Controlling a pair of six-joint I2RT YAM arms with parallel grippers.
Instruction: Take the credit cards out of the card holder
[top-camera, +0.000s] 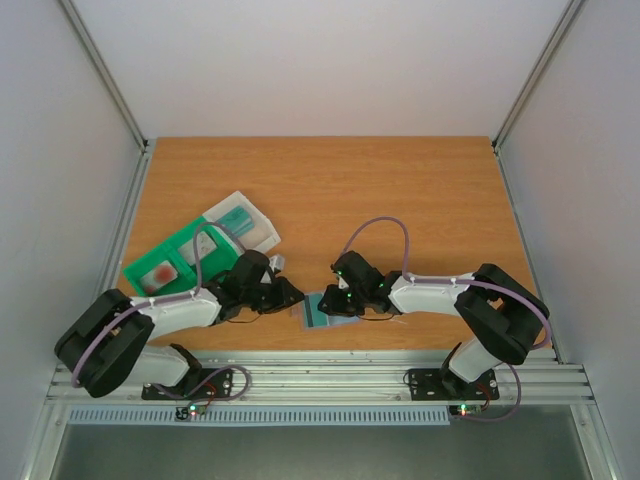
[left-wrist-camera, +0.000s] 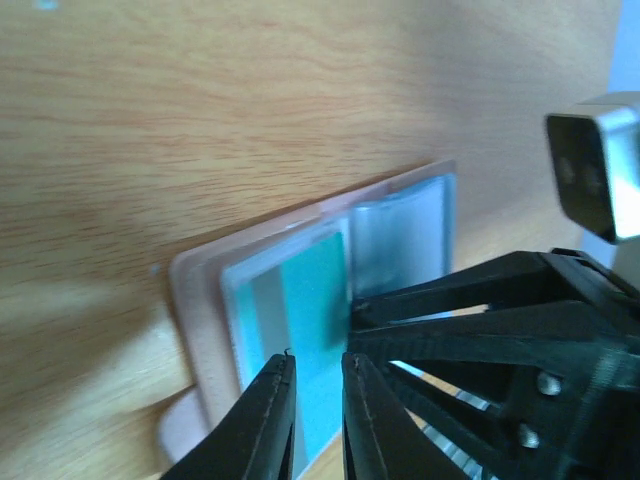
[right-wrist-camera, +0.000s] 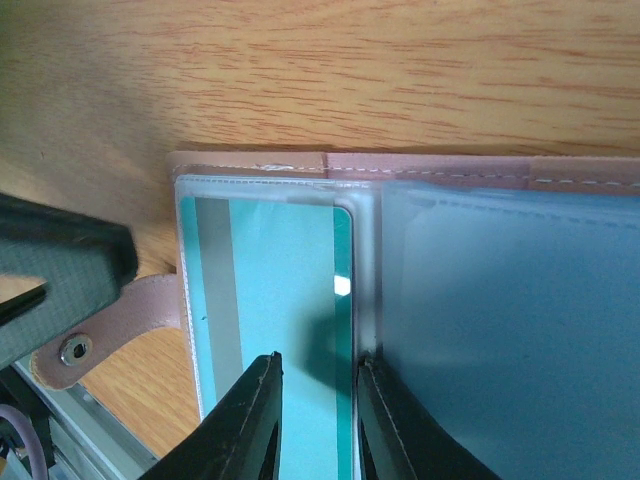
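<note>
The card holder (top-camera: 318, 310) lies open on the table near the front edge, between my two grippers. It is pale pinkish-grey (right-wrist-camera: 420, 165) with clear sleeves inside. A teal credit card (right-wrist-camera: 270, 280) with a grey stripe sits in the left sleeve, and it also shows in the left wrist view (left-wrist-camera: 310, 290). My right gripper (right-wrist-camera: 318, 365) is open, with its jaws down over the card's right part next to the sleeve seam. My left gripper (left-wrist-camera: 318, 365) is narrowly open just above the same card, with nothing between its jaws. The right sleeve (right-wrist-camera: 500, 300) looks dull blue-grey, and its contents are unclear.
A green compartment tray (top-camera: 165, 262) and a clear plastic box (top-camera: 240, 222) lie at the left behind the left arm. The holder's strap with a snap (right-wrist-camera: 75, 350) sticks out to the left. The two grippers (top-camera: 312, 297) are almost touching. The metal rail (top-camera: 320, 375) runs along the near edge.
</note>
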